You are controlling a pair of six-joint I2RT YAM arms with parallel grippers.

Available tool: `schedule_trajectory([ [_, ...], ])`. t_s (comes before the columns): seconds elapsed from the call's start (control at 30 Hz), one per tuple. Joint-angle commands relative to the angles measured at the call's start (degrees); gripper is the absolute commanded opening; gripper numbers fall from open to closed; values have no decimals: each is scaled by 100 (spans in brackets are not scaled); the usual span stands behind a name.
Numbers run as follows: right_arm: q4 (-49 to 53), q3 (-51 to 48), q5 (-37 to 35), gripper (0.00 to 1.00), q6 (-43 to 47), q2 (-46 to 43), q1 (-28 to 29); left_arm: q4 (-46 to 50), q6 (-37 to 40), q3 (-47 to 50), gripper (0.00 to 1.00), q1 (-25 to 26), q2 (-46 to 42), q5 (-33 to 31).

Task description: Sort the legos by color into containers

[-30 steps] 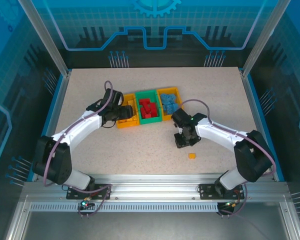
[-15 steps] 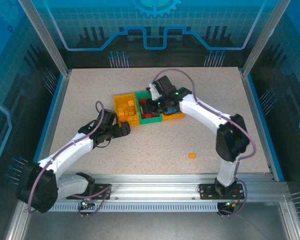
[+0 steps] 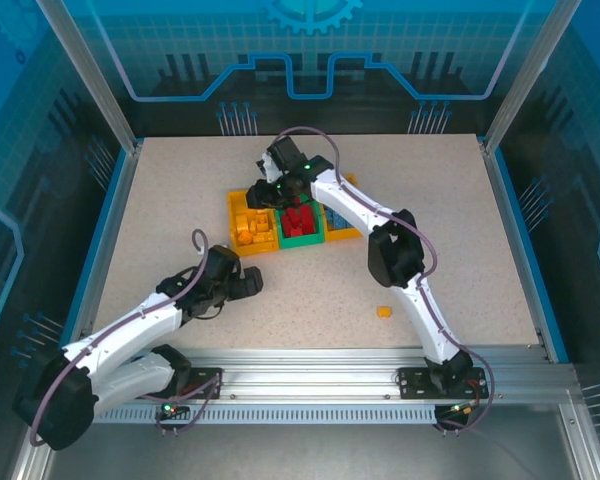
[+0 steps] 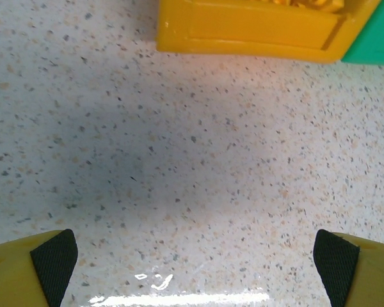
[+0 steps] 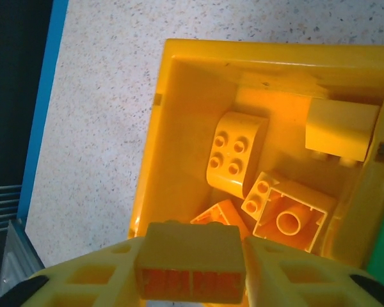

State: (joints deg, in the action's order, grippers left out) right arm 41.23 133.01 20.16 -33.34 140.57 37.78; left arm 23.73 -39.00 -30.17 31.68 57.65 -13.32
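Note:
My right gripper (image 5: 191,265) is shut on an orange-yellow lego (image 5: 191,259) and hangs over the left yellow bin (image 5: 179,48). That bin holds several orange-yellow legos (image 5: 238,148). From above, the right gripper (image 3: 264,193) sits over the left yellow bin (image 3: 236,212). The green bin (image 3: 300,240) holds red legos (image 3: 298,217), and the right yellow bin (image 3: 345,234) holds blue ones (image 3: 337,217). One orange lego (image 3: 384,311) lies loose on the table. My left gripper (image 3: 250,283) is open and empty over bare table. Its pads (image 4: 54,256) are spread wide below the left yellow bin's wall (image 4: 249,29).
The right arm stretches across the right yellow bin and hides part of it. A corner of the green bin (image 4: 377,51) shows in the left wrist view. The blue table edge (image 5: 41,96) runs left of the bin.
The right arm swung from above bare table near the loose lego leftward to above the left yellow bin, now holding its lego. The left arm drew back slightly toward the near edge.

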Motion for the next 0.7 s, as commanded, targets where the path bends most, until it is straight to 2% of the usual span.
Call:
schedule_trajectory([
  [0.0,439,278,56,55,-58,193,72,-8,-177,64,99,274,-37,-342],
  [0.1,423,138,65,68,40,7,105,-93,-162,55,99,464,-25,-442],
  [0.17,352,-163,-13,80,185,-357,141,-268,-6,56,99,664,-19,-477],
  [0.23,255,-616,-130,85,351,-852,151,-352,179,-62,99,914,92,-555],
  [0.37,77,-1990,-701,89,689,-2165,60,-495,660,-657,99,1685,790,-624],
  [0.47,86,-3246,-1450,91,737,-3237,-212,-382,514,-1474,99,2162,1771,-377],
  [0.6,2,-5088,-1988,93,485,-4726,-977,-68,301,-2826,99,2908,3276,-214],
  [0.67,-2,-5970,-2291,94,425,-5481,-1447,33,37,-3598,99,3081,4065,199],
])
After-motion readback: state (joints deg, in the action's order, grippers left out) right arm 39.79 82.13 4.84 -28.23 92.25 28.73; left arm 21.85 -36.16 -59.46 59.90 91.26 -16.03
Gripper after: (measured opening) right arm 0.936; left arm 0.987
